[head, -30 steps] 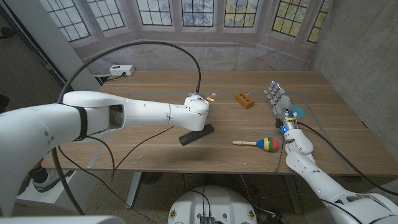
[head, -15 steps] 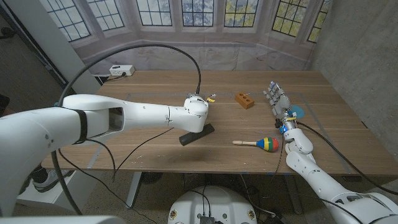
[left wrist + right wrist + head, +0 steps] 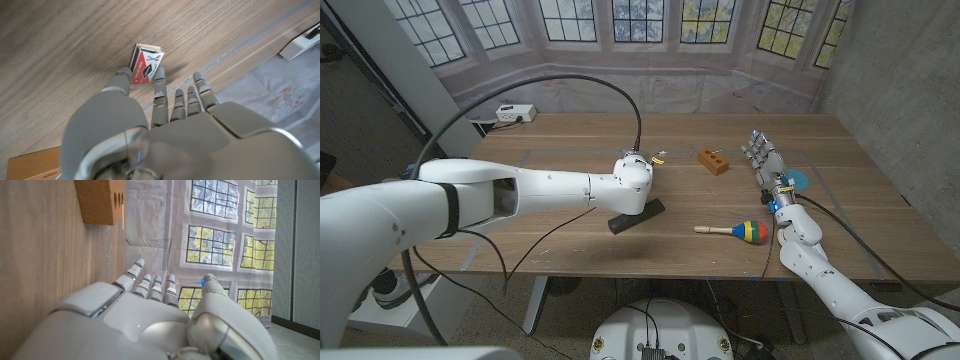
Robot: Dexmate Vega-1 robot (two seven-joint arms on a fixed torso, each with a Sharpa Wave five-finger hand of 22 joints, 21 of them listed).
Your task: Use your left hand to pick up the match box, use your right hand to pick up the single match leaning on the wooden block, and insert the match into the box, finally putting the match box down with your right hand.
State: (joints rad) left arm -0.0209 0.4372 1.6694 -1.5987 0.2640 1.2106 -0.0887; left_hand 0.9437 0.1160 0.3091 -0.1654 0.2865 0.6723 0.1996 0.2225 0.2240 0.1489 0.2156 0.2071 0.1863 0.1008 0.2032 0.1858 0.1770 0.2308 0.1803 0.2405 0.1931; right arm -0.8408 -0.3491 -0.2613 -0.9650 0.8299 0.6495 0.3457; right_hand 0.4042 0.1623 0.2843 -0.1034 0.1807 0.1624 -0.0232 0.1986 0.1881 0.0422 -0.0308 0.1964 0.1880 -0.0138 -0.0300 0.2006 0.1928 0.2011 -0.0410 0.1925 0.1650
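Note:
The match box (image 3: 146,65), red and white, lies on the wooden table. My left hand (image 3: 165,115) reaches over it with the thumb tip and a fingertip (image 3: 160,75) at its two sides; the other fingers are spread beside it. In the head view my left wrist (image 3: 633,183) hides that hand. The orange wooden block (image 3: 713,161) stands right of centre, and the thin match (image 3: 123,215) leans against the block (image 3: 100,200). My right hand (image 3: 765,156) stands to the right of the block, fingers apart and holding nothing.
A black bar (image 3: 636,216) lies just in front of my left wrist. A colourful maraca (image 3: 740,231) lies near the front edge on the right. A small blue object (image 3: 799,180) sits beside my right wrist. A white power strip (image 3: 515,113) is at the back left.
My left forearm has sunk and shifted slightly over the table's middle. The right hand, block and maraca have not moved.

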